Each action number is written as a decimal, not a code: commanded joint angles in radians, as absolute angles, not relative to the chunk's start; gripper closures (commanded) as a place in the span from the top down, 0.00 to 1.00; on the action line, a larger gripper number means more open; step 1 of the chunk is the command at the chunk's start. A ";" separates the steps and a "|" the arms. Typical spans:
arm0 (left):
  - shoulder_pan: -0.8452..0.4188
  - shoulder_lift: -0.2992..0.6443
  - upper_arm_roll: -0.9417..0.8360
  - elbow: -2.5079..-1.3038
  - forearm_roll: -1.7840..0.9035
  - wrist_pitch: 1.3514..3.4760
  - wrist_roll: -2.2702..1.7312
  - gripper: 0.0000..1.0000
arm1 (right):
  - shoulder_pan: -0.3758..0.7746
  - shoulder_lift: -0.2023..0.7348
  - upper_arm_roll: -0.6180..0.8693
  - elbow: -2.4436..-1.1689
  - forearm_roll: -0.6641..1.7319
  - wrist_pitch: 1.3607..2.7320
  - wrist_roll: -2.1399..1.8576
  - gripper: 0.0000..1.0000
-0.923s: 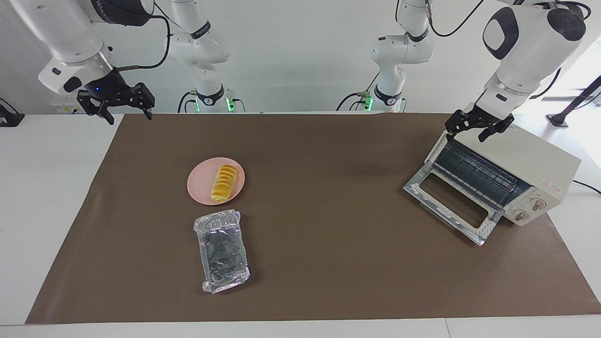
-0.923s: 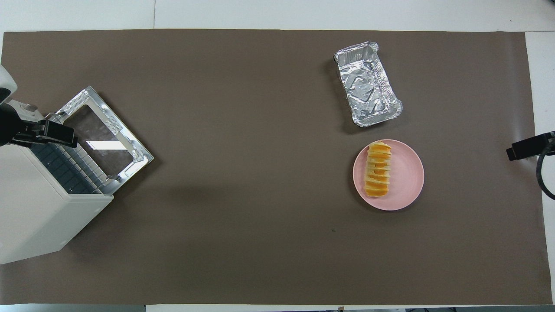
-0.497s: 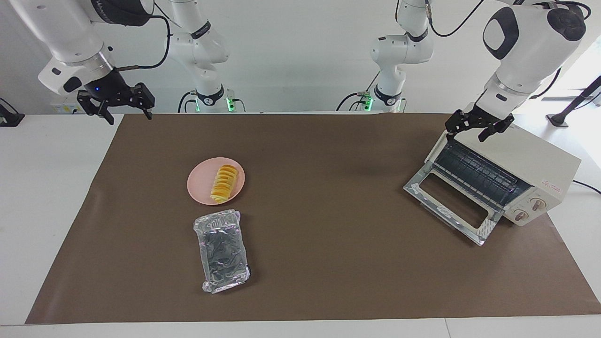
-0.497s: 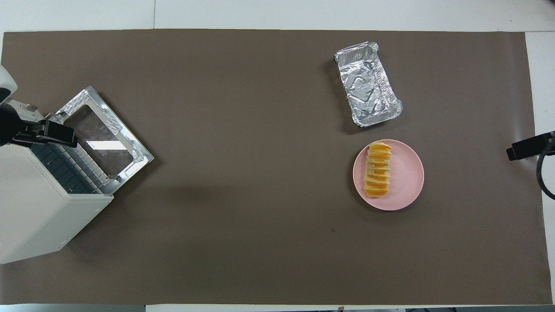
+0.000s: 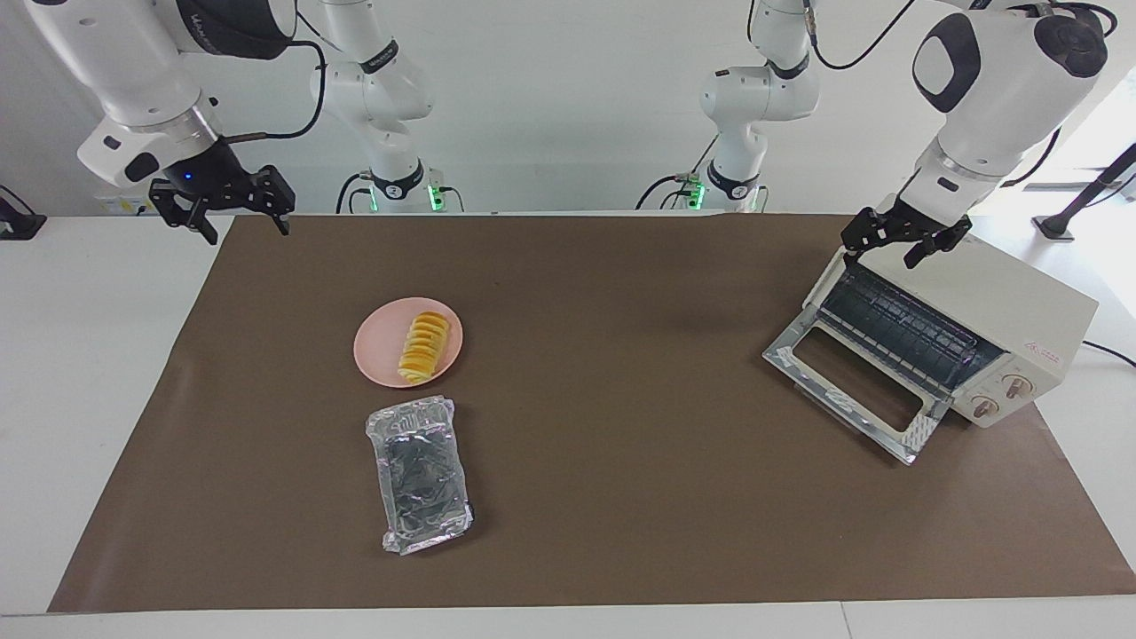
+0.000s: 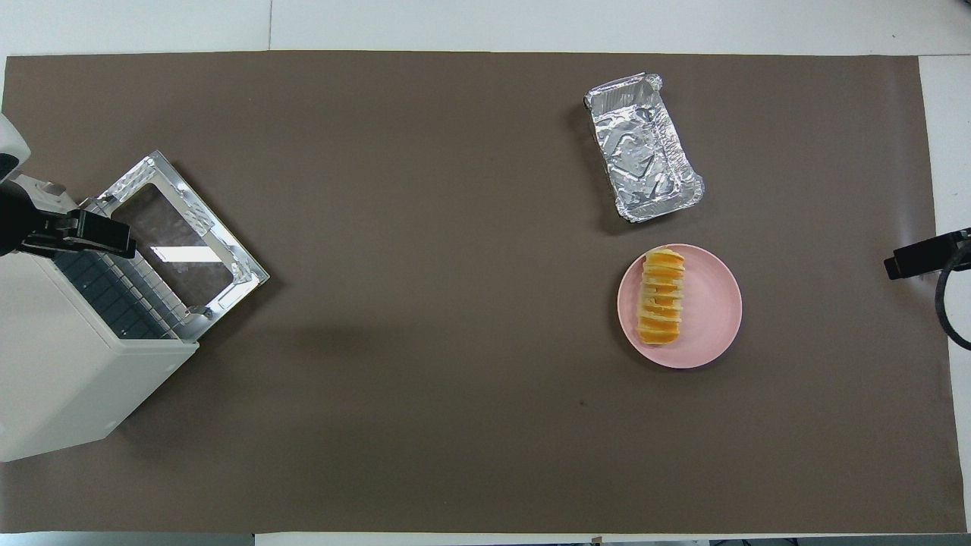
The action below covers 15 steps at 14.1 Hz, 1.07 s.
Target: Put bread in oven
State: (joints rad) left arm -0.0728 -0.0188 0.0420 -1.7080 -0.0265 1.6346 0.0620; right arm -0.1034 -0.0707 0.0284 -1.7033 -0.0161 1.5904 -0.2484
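The ridged golden yellow-orange bread loaf (image 5: 424, 347) is lying on a round pink plate (image 5: 380, 358), beside a crinkled silver foil tray (image 5: 419, 473). The cream-white boxy toaster oven (image 5: 994, 306) is sitting with its glass door dropped open. The left gripper (image 5: 896, 250) is hovering released over the oven's top; the right gripper (image 5: 227, 222) is hanging released above the counter's (image 5: 621, 373) edge.

Bread (image 5: 423, 347) on pink plate (image 5: 377, 352), foil tray (image 5: 419, 474) beside, oven (image 5: 941, 342) door down
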 commanded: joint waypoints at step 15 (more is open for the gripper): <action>-0.072 -0.032 0.046 -1.709 -0.040 1.624 0.072 1.00 | 0.132 0.043 0.041 -2.265 -0.021 2.472 0.288 1.00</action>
